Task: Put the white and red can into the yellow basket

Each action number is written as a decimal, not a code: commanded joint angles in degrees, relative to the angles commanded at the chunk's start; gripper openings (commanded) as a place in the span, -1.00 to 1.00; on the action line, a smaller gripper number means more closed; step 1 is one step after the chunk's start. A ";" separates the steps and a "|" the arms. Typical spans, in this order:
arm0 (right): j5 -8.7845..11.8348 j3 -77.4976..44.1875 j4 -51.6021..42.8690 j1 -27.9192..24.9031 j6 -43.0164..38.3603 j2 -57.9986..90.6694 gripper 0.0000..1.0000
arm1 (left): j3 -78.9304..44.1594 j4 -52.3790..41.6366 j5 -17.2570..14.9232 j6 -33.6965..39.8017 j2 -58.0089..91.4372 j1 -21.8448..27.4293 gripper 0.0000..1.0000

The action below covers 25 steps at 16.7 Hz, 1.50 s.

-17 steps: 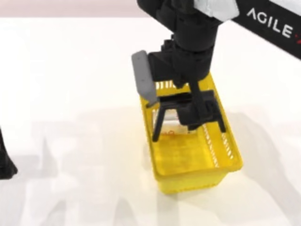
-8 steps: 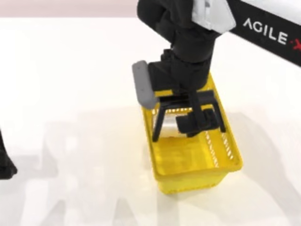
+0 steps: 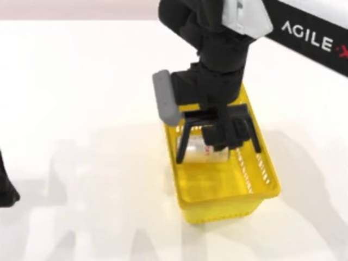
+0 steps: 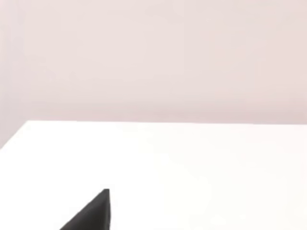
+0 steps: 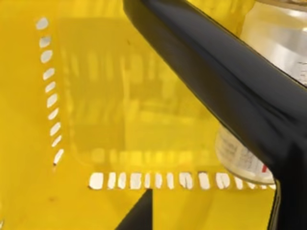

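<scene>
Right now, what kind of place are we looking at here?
Probably a real test bench, not a rendered room: a bare white table, a blank pale wall, and only the yellow basket with the white and red can inside, under the right gripper.

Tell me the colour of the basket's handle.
Black; the handle shows best in the top view.

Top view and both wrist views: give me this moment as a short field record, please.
can: the white and red can lies inside the yellow basket, near its far end
basket: on the table, right of centre, black handle folded over the can
right gripper: right gripper low over the basket, beside the can
left arm: parked at the table's left edge
grip on can: cannot tell
</scene>
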State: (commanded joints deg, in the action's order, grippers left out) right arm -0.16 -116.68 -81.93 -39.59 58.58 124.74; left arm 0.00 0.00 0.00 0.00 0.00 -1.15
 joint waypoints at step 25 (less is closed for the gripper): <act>0.00 0.00 0.00 0.00 0.00 0.00 -1.00 | 0.00 0.00 0.00 0.00 0.00 0.00 1.00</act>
State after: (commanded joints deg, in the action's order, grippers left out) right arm -0.16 -116.68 -81.93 -39.59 58.58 124.74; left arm 0.00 0.00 0.00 0.00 0.00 -1.15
